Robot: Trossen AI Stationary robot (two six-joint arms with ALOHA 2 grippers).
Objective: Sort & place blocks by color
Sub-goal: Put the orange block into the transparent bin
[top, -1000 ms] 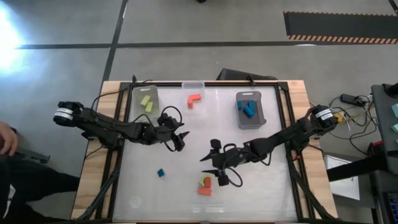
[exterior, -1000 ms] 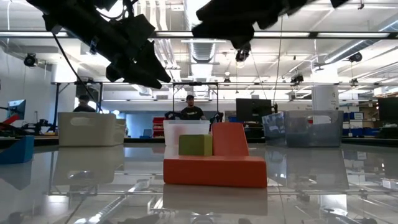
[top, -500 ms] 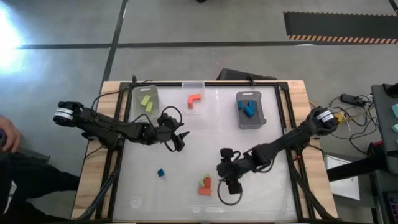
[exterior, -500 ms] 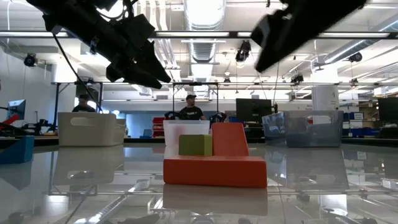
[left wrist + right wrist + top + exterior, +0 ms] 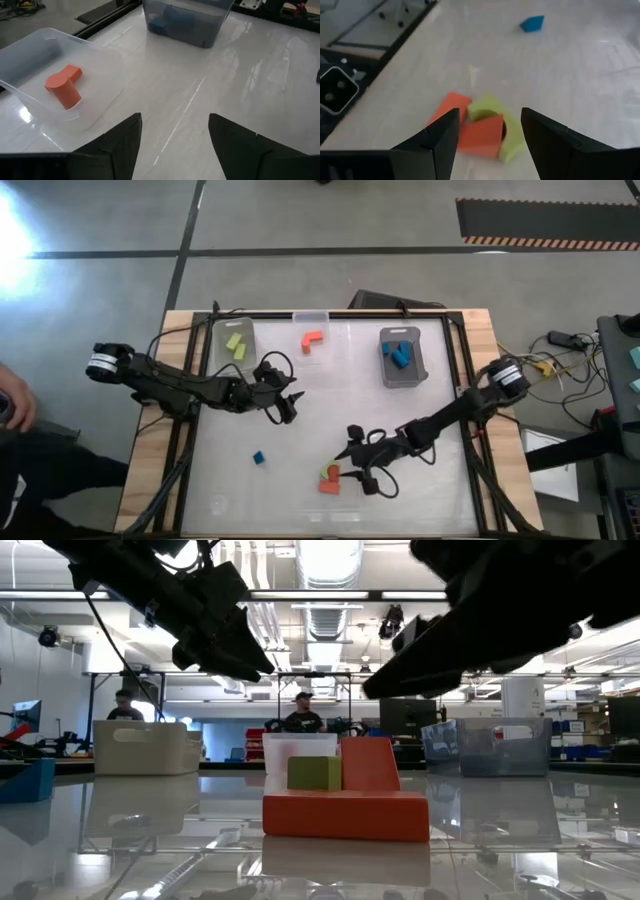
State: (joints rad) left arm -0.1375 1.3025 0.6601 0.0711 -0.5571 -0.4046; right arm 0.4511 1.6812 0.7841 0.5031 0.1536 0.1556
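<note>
Both claws open and empty, right one lined up on the red/green cluster near the front edge.

Left to right: green blocks (image 5: pixel 236 345) sit in the left bin (image 5: pixel 222 355); my left gripper (image 5: pixel 290 402) hangs open over bare table, holding nothing; lone blue block (image 5: pixel 258 458) lies loose on the table in front of it; two orange blocks are in the clear bin (image 5: pixel 311 317). My right gripper (image 5: pixel 349 465) hovers just beside the pile, fingers spread, nothing held: orange blocks (image 5: pixel 480 134) touching a lime green piece (image 5: pixel 511 141). More blue ones lie in the grey bin (image 5: pixel 403 378). Blocks look light, rigid, smooth, likely to skid on the glossy top. I'd pinch flat parallel faces, top piece first, since they're jammed together.
</note>
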